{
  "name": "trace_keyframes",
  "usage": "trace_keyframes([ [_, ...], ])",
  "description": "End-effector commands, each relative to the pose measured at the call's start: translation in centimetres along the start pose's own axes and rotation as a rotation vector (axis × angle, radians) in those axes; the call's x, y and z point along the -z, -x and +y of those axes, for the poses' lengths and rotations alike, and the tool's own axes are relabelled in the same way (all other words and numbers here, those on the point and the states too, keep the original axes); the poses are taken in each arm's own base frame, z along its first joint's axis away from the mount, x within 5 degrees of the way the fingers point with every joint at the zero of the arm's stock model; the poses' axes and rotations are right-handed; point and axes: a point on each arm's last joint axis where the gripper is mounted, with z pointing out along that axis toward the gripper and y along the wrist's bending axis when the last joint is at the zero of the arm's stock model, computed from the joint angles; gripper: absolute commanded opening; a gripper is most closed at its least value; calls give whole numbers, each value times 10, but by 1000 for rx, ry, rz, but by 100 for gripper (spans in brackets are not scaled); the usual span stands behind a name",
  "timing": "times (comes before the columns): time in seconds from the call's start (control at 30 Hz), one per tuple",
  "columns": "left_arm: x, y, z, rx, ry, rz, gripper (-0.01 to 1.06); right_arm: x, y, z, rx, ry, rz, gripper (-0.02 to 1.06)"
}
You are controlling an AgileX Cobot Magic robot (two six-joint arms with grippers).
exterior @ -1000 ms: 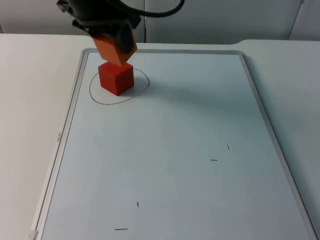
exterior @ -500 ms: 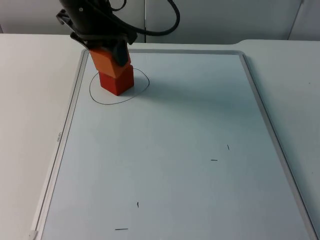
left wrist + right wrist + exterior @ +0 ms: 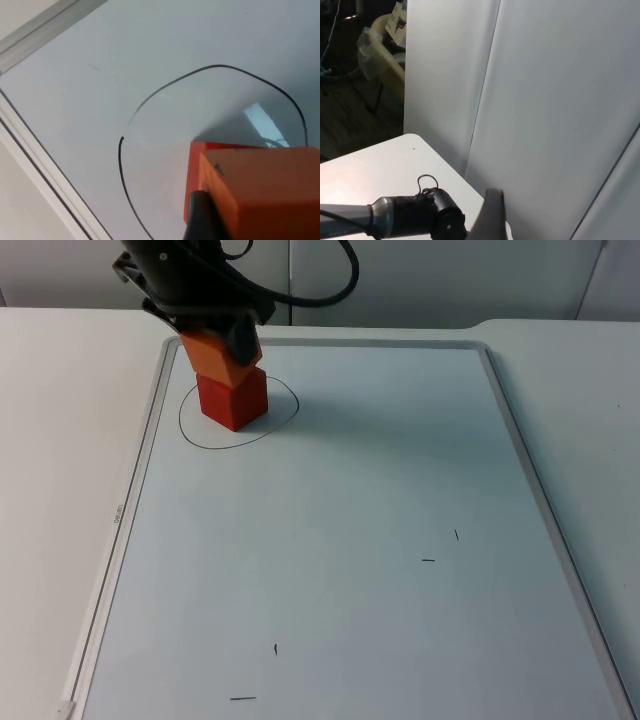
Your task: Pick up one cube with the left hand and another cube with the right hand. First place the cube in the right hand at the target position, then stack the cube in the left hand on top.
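Stacking is under way: the orange cube (image 3: pixel 215 350), held in the left claw (image 3: pixel 222 340), sits skewed on the red cube (image 3: pixel 233 397) inside the drawn circle (image 3: pixel 285 390); edges should be squared before release. The right claw's state cannot be told.

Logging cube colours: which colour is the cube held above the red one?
Orange cube, clearest in the top view.

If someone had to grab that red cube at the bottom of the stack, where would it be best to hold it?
Probably by two opposite upright faces of the red cube, coming in low from the side. Its top is covered by the orange cube, held in the left gripper, so only the flat side faces are free inside the drawn circle.
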Motion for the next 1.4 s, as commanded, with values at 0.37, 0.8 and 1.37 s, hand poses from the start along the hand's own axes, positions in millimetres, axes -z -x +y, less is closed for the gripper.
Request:
trace_keyframes([
  [0.37, 4, 6, -3, 31, -28, -48, 73, -1, 0, 0, 6, -2, -1, 73],
  [0.8, 11, 4, -5, 22, -40, -6, 76, -1, 0, 0, 6, -2, -1, 73],
  [1.37, 102, 44, -16, 6, -47, -108, 76, -1, 0, 0, 6, -2, -1, 73],
])
